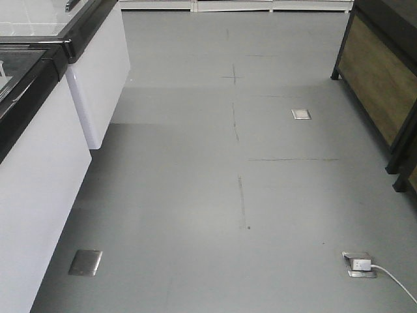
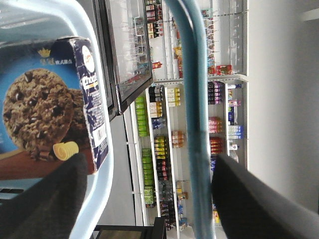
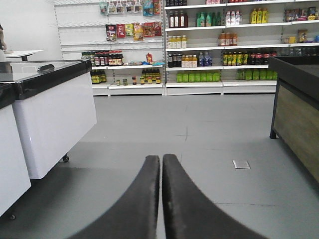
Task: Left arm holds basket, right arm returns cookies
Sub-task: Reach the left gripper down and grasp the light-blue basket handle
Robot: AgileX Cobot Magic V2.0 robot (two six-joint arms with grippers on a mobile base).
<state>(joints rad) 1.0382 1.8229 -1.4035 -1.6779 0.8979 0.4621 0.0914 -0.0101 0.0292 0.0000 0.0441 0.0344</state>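
Hold basket (image 2: 101, 196) level w/ handle (image 2: 192, 99) betw. wide-spread L fingers (image 2: 45, 201); part R fingers (image 3: 144, 199), pressed shut & empty, before reaching for cookies (image 2: 47, 109) beside L fingers.

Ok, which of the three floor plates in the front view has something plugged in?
The floor plate at bottom right: a white plug and cable sit on it. The far plate and the bottom-left plate are bare.
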